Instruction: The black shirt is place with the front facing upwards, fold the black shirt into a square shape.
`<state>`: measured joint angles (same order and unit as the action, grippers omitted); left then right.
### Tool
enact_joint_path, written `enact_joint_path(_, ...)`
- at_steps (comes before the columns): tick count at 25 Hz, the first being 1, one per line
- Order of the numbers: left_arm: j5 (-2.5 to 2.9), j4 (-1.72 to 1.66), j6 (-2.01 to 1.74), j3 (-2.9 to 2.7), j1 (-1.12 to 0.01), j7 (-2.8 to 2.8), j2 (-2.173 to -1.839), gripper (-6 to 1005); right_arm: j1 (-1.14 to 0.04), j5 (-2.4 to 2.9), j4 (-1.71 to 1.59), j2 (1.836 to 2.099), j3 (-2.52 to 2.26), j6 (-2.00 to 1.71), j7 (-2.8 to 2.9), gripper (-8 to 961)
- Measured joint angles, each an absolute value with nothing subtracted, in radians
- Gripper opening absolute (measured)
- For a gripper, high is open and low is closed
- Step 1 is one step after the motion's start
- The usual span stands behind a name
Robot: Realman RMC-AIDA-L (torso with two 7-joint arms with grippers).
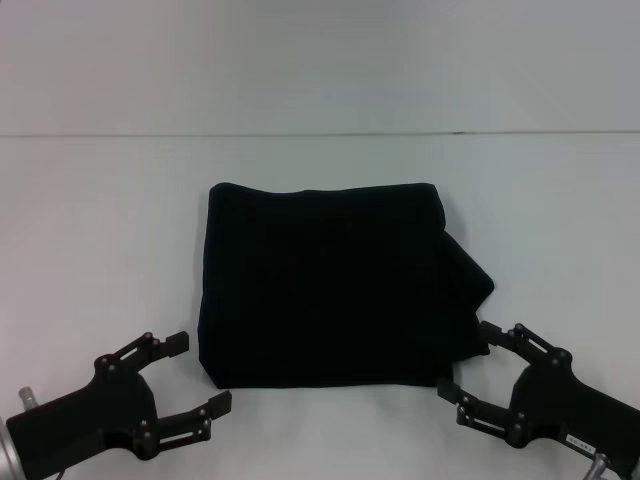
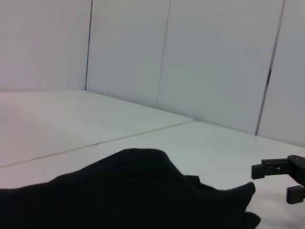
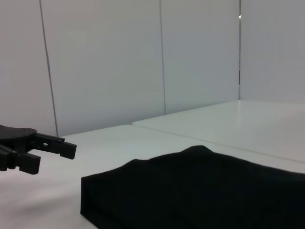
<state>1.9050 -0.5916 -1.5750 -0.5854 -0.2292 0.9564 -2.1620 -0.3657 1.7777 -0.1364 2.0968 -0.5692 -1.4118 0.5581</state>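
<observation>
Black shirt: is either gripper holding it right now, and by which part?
Nothing is held. The left gripper and right gripper are both open beside the folded black shirt, at its near corners.

The left gripper [image 1: 195, 372] sits low at the robot's near left, its wrist angled inward and its two fingers spread wide apart, holding nothing. The right gripper [image 1: 472, 364] mirrors it at the near right (wrist likewise turned inward), fingers parted and empty. Each wrist camera catches the opposite arm's parted fingers [image 2: 272, 168] [image 3: 53, 144] farther off.
</observation>
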Motion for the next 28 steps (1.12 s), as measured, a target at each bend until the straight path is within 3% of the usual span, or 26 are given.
enact_joint_path(28, 1.879, -0.591, -1.579, -0.581, -0.249, 0.952, -2.164, 941, -0.396, 1.769, -0.121, 2.098, -0.567, -1.412, 0.545, 928)
